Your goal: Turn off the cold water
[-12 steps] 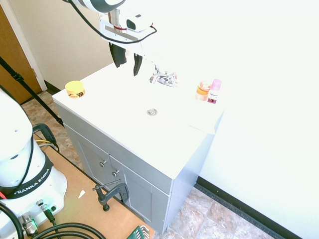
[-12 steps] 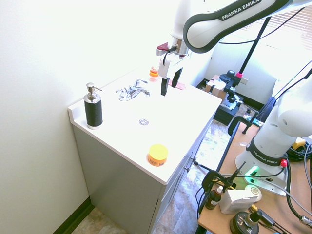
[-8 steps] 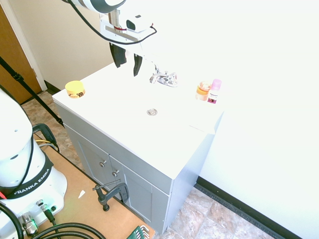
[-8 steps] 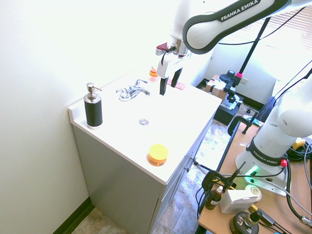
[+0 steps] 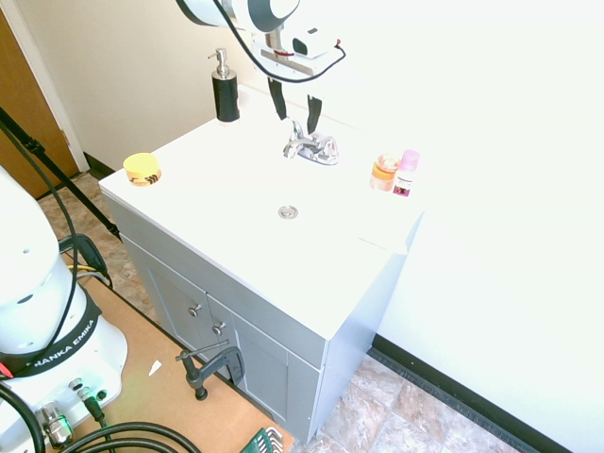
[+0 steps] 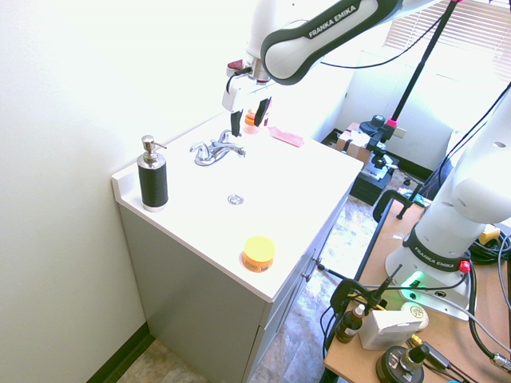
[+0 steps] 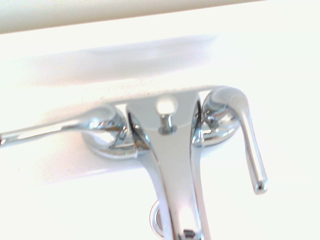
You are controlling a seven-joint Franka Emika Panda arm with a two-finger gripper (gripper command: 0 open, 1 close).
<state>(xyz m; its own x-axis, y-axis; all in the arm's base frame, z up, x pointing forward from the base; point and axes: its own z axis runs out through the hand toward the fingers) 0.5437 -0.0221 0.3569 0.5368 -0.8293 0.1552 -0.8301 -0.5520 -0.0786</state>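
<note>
The pincer (image 5: 296,113) is spread, nothing between its fingers, above the faucet (image 5: 311,146) at the back of the sink top (image 5: 226,208). Only the wrist view shows clearly one handle (image 7: 50,129) pointing sideways, the other (image 7: 250,145) angled along the spout (image 7: 177,170). The second exterior view adds a pink cloth (image 6: 286,136).

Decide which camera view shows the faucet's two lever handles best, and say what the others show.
The wrist view: it shows both handles close up, one reaching sideways, the other angled toward the spout's end. The first exterior view shows them small, near the gripper; the second shows them small from the opposite side.
</note>
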